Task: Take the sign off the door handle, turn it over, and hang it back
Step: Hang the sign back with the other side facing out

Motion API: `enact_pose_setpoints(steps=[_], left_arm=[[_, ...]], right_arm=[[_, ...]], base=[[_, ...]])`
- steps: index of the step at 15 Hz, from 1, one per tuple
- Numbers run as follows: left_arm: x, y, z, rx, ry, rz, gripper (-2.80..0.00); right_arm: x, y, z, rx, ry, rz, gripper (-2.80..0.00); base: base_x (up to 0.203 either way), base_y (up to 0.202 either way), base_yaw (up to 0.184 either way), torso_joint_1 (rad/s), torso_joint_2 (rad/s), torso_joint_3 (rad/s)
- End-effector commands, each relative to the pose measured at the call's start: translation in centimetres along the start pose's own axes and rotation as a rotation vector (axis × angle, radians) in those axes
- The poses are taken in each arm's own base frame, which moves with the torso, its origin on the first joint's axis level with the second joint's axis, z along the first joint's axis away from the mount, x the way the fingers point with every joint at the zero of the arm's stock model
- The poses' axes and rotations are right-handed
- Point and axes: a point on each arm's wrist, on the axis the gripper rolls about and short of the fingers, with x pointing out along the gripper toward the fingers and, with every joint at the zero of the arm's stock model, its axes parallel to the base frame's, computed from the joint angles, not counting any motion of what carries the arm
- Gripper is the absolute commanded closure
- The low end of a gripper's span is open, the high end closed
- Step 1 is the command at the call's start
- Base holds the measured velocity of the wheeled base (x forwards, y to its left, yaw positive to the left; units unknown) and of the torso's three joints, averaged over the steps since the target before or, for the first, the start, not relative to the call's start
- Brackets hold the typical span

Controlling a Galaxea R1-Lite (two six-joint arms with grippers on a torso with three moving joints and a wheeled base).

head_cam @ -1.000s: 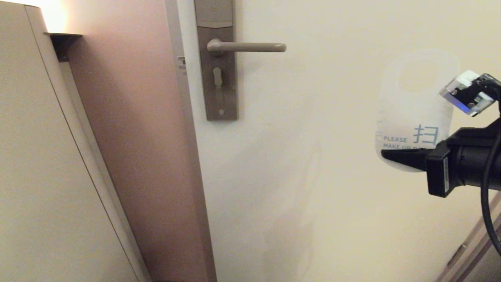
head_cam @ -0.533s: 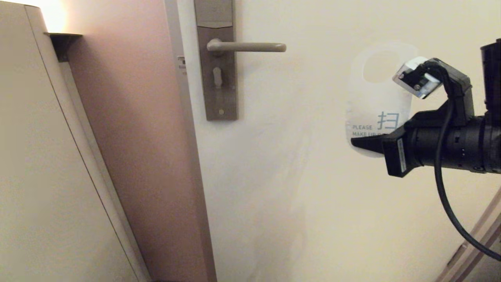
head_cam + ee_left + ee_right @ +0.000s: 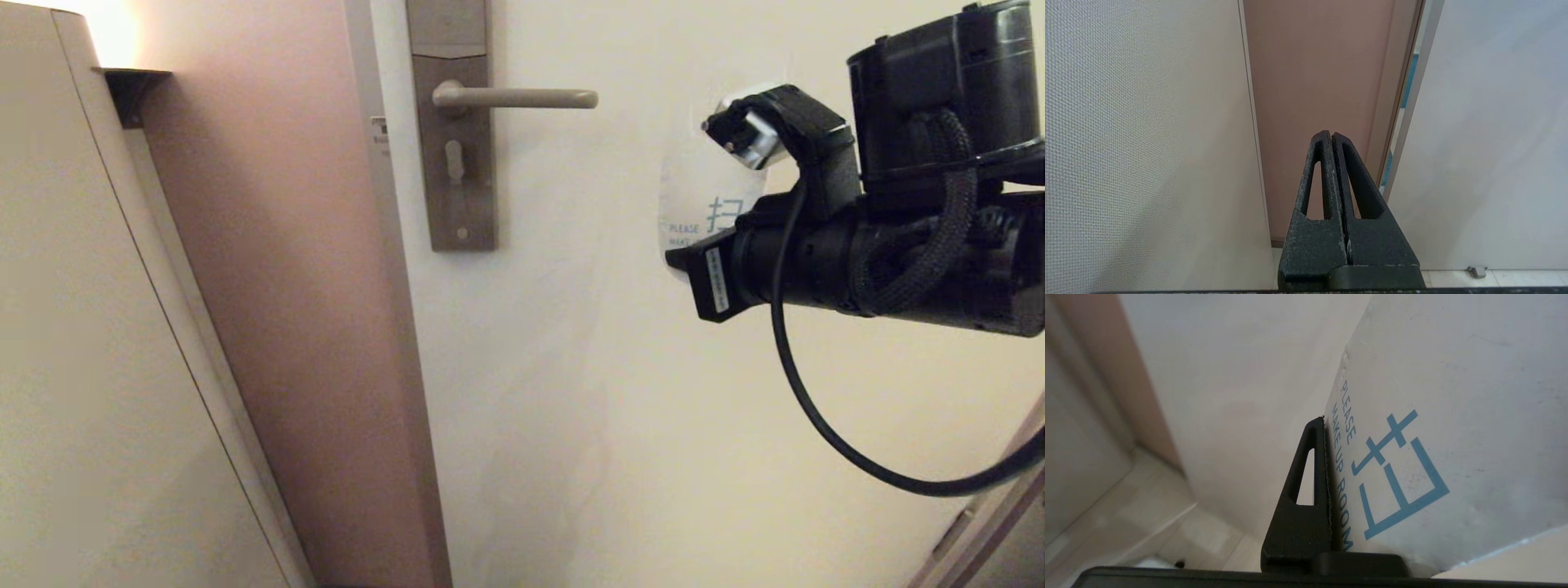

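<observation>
Right end effector [image 3: 682,263] is clamped flat on the lower edge of the sign [image 3: 702,192]; I read the fingers as pressed together with only the card's thickness between them. In the right wrist view one black finger [image 3: 1306,490] lies against the card's edge, and the other is hidden behind the card.

The sign [image 3: 1433,416] shows its white face toward me: "PLEASE MAKE UP ROOM" in blue lettering plus a large blue character. From the head view only "PLEASE" and part of the character are readable; the wrist housing and its camera mount cover the rest, including the card's upper end, so I cannot see the hanging hole.

Sign position: held upright in the air in front of the cream door [image 3: 588,367], to the right of the door handle [image 3: 514,99] and a little lower than the lever. It is apart from the handle, with bare door between the lever's free tip and the card's left edge. The lever is horizontal on its tall backplate [image 3: 453,122], keyhole below it, nothing hanging on it.

Left end effector [image 3: 1331,139] is closed on nothing, fingers touching along their length, pointed at the pinkish panel [image 3: 1323,73] beside the door edge. It does not appear in the head view.
</observation>
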Motion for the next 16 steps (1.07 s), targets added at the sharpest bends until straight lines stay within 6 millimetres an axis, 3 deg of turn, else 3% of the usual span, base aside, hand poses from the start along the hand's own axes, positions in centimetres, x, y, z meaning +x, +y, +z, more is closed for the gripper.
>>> enact_pose_setpoints(steps=[1, 10, 16], left_arm=[[0.0, 0.0, 0.0, 0.0, 0.001, 0.001, 0.0], [0.0, 0.0, 0.0, 0.0, 0.003, 0.001, 0.0], [0.0, 0.0, 0.0, 0.0, 0.003, 0.001, 0.0]], right_arm=[[1.3, 1.2, 0.2, -0.015, 0.009, -0.01, 0.0], [2.2, 3.9, 1.3, -0.042, -0.015, -0.105, 0.0], [4.1, 5.8, 2.0, -0.045, -0.026, -0.162, 0.0]], base=[[0.0, 0.0, 0.0, 0.0, 0.0, 0.0], [0.0, 0.0, 0.0, 0.0, 0.0, 0.0], [0.0, 0.0, 0.0, 0.0, 0.0, 0.0]])
